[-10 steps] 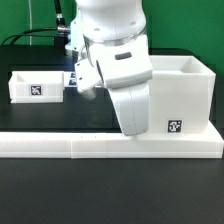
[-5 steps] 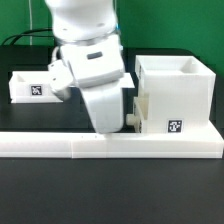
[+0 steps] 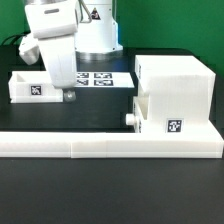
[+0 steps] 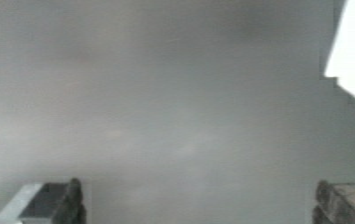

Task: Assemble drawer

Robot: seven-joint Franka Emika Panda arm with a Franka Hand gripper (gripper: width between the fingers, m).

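We see the large housing [image 3: 178, 92] on the exterior view's right, just behind the border rail [image 3: 100, 146]. The arm [image 3: 55, 45] hangs over the left tray [image 3: 30, 87]. A knobbed tray [image 3: 137, 112] sticks out of the housing's left face. The gripper [image 4: 199, 204] is empty, its fingers [image 4: 49, 202] spread wide.

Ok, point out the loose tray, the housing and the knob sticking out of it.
Loose tray [image 3: 22, 90]: exterior view, front wall beside its tag.
Housing [image 3: 180, 100]: exterior view, tagged face, above the tag.
Knob [image 3: 130, 118]: exterior view, its rounded end.
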